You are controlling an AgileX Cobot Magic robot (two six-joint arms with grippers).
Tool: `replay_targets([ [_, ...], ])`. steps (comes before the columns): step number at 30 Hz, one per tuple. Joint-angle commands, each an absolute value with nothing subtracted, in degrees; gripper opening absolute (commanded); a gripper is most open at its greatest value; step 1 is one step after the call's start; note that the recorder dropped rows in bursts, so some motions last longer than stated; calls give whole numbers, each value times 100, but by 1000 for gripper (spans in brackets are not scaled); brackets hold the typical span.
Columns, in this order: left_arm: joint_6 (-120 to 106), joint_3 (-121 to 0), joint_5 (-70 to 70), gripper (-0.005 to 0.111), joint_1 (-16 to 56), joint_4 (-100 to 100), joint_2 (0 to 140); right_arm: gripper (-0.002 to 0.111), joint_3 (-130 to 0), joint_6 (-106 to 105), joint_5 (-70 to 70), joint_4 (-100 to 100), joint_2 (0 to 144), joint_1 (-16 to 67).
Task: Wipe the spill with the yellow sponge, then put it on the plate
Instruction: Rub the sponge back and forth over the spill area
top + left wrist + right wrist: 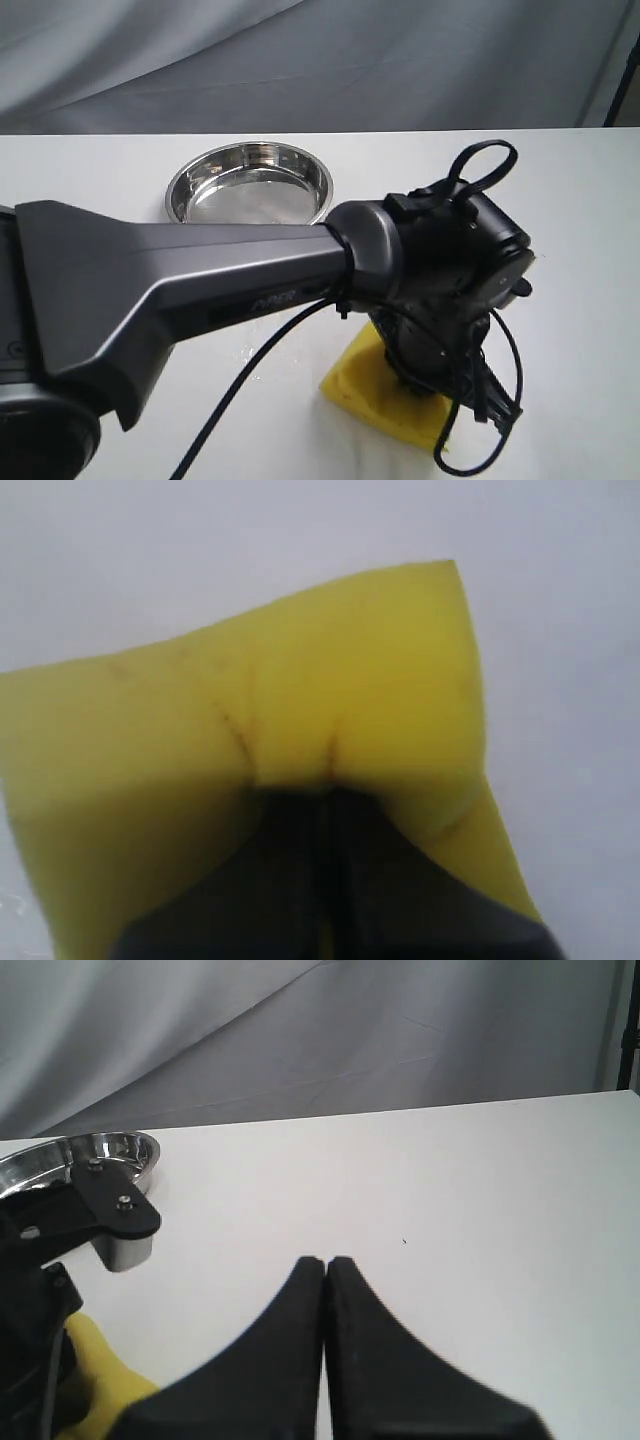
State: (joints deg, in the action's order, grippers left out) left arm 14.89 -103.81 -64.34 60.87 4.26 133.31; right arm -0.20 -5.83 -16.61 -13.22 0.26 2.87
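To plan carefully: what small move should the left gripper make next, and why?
Probably lift the thick yellow foam sponge slightly toward the round shiny steel plate: the left gripper is shut on it, and no amber spill shows on the table.

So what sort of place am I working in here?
Likely a staged test bench rather than a kitchen: bare white table, draped grey cloth backdrop, and just a steel plate and yellow sponge in view.

faint "piper" lettering [276, 297], left arm [180, 265]
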Motion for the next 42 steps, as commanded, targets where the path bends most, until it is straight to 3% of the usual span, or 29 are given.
replay_targets([
  [1, 1430, -10266, -6717, 0, 6340, -641, 13459, 0, 0, -559, -1577, -1346, 0, 289],
  [11, 1362, -10266, -6577, 0, 6335, -594, 13459, 0, 0, -559, -1577, -1346, 0, 289],
  [22, 1647, -10266, -6260, 0, 4623, -604, 13521, 0, 0, -559, -1577, -1362, 0, 289],
  [30, 1955, -10266, -6844, 0, 3998, 618, 13521, 0, 0, -559, -1577, -1362, 0, 289],
  [37, 2304, -10266, -6925, 0, 3795, 778, 13521, 0, 0, -559, -1577, -1362, 0, 289],
  [42, 1963, -10266, -6555, 0, 4157, 278, 13521, 0, 0, -559, -1577, -1362, 0, 289],
])
